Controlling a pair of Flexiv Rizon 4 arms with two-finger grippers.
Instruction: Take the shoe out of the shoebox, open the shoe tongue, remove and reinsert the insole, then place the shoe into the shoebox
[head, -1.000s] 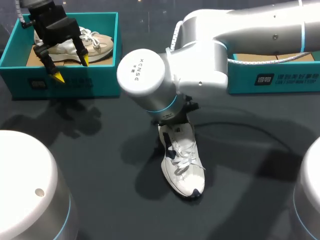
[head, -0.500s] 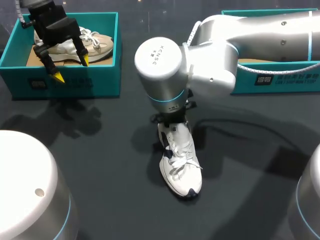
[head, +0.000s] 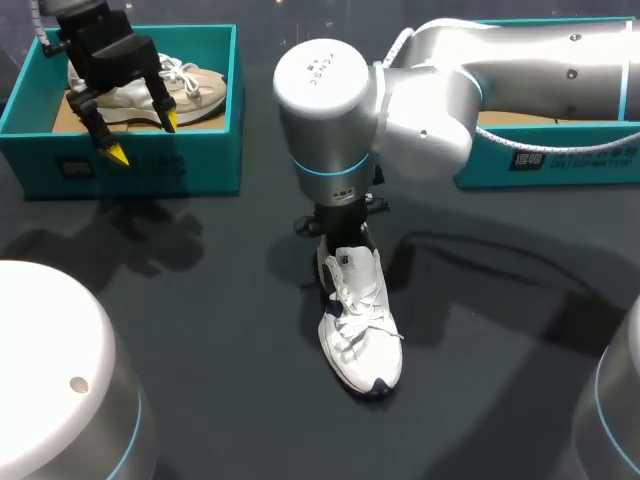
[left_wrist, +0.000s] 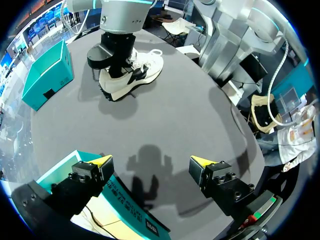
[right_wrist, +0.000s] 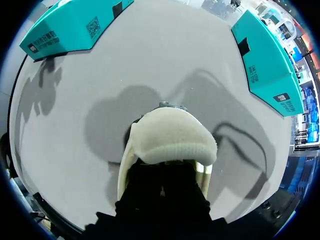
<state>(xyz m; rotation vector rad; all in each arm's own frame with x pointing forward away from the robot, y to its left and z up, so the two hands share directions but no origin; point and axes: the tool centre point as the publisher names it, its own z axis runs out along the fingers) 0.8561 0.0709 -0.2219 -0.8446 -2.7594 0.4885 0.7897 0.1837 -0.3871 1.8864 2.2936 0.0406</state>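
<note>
A white shoe with dark trim lies on the dark table, toe toward the front edge; it also shows far ahead in the left wrist view. My right arm reaches in to the middle. Its gripper stands straight down into the shoe's opening at the heel, shut on nothing. In the right wrist view the padded heel collar curves just ahead of the dark gripper, whose tips are hidden. My left gripper hangs open over the left teal shoebox, nothing between its fingers.
A beige shoe lies in the left shoebox. A second teal shoebox stands at the back right, partly behind my right arm. Bare tabletop surrounds the white shoe on the front and both sides.
My right arm has swung round over the shoe, its big joint shifting right. The shoe turned with it, toe a little to the left. The left arm has not moved.
</note>
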